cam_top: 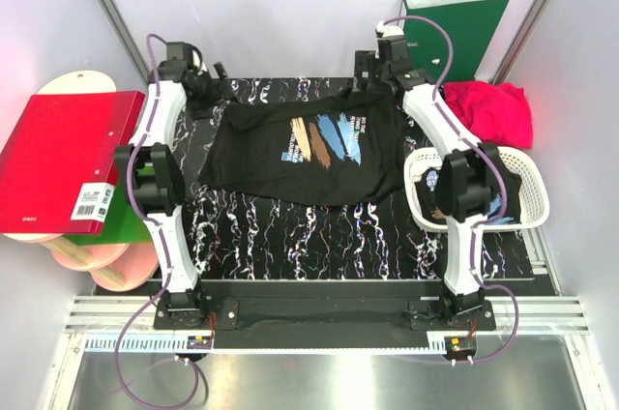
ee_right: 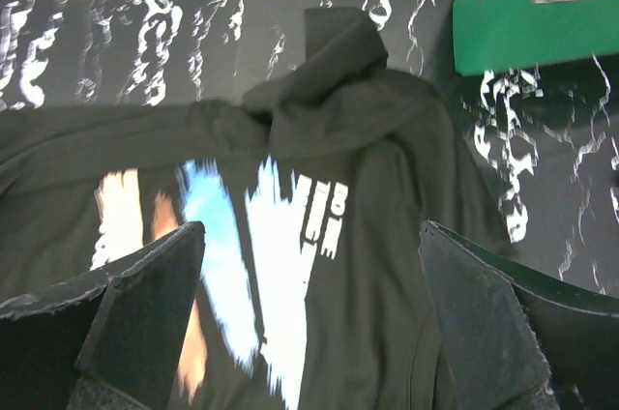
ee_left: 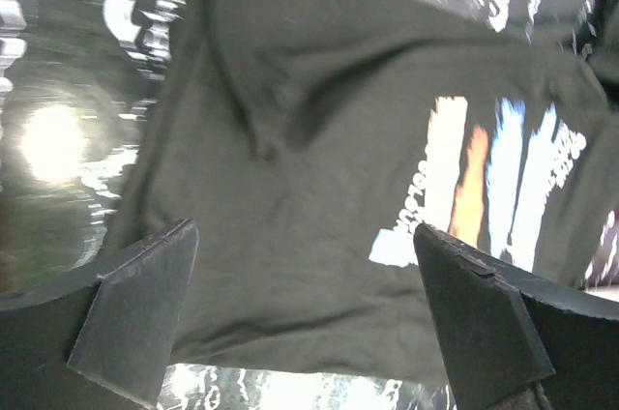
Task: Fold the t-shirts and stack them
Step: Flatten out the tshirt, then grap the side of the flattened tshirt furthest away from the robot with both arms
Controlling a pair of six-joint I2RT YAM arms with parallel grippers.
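A black t-shirt (cam_top: 305, 149) with a tan, white and blue brush-stroke print lies spread, print up and somewhat rumpled, on the black marbled mat (cam_top: 280, 236). It fills the left wrist view (ee_left: 319, 197) and the right wrist view (ee_right: 368, 236). My left gripper (cam_top: 205, 86) hovers open over the shirt's far left edge. My right gripper (cam_top: 372, 76) hovers open over its far right sleeve, which is bunched. Neither holds cloth. A crimson-pink t-shirt (cam_top: 491, 110) lies crumpled at the far right.
A white lattice basket (cam_top: 527, 188) stands at the right behind my right arm, with dark cloth inside. A green binder (cam_top: 455, 33) stands at the back right. A red binder (cam_top: 63, 163) over a green one lies at the left.
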